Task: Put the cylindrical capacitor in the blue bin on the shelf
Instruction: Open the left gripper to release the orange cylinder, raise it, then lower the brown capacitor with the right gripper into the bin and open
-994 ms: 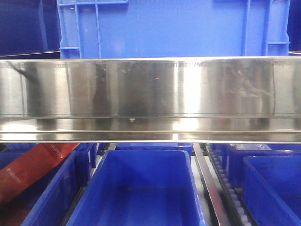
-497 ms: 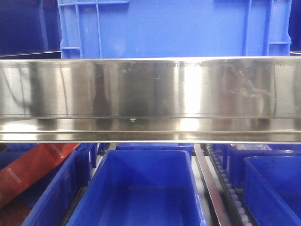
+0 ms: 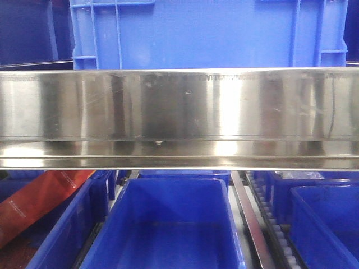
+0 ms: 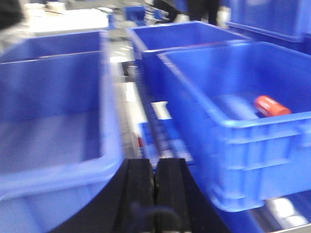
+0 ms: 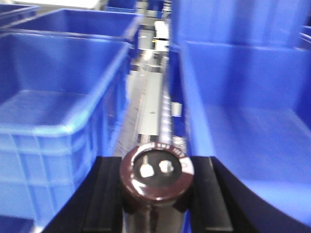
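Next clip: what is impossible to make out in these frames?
1. Front view: the shelf rail blocks mid-frame. No arm shows, so the target bin is unknown.
2. Right wrist view: the capacitor has its lower body cut off by the bottom edge, and its rim lettering is blurred.
3. Left wrist view: motion blur leaves the red item lying in a bin unidentifiable.

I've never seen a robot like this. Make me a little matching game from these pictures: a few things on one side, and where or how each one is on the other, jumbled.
Things:
1. cylindrical capacitor
2. left gripper
3. orange-red cylinder
4. shelf rail

Places or states:
A. lying inside a blue bin
B. shut, holding nothing
C. clamped in the right gripper
D. shiny steel, running across below a blue crate

Pairs: 1-C, 2-B, 3-A, 4-D.
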